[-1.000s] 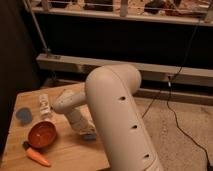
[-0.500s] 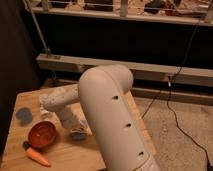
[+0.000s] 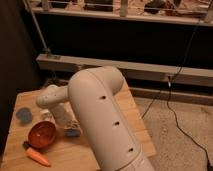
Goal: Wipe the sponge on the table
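Note:
The sponge [image 3: 73, 133] is a small pale blue block lying on the wooden table [image 3: 127, 107], just right of the orange bowl. My gripper [image 3: 69, 125] is low over the table, right at the sponge and seemingly touching it from above. The pale forearm runs up-left from the gripper to an elbow [image 3: 49, 96]. My big upper arm [image 3: 102, 120] fills the middle of the view and hides the table behind it.
An orange bowl [image 3: 41, 134] sits left of the sponge. A carrot [image 3: 38, 156] with a dark top lies near the front edge. A flat blue-grey disc [image 3: 23, 115] and a small white object [image 3: 45, 114] sit at the left. Carpet and a cable lie to the right.
My gripper and the sponge have slid left across the table, toward the orange bowl. The upper arm has swung left with them.

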`<move>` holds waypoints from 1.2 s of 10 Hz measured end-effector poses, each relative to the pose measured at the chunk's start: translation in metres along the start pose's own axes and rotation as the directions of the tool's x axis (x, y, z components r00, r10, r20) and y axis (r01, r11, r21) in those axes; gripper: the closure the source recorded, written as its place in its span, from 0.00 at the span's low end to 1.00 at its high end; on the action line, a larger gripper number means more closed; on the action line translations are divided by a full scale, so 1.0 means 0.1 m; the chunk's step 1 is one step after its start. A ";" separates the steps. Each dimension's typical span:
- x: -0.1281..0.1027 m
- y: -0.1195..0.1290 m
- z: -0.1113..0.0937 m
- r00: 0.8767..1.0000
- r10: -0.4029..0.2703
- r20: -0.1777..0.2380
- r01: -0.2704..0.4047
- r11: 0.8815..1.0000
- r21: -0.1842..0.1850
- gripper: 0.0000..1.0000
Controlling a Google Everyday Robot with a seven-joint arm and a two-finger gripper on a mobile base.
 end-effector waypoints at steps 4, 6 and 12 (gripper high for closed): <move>-0.16 -0.34 -0.07 0.999 0.035 -0.004 -0.035 0.997 0.065 1.00; -0.19 -0.57 -0.15 0.998 0.065 0.002 -0.065 0.993 0.101 1.00; -0.23 -0.91 -0.33 0.992 0.125 0.030 -0.128 0.982 0.141 1.00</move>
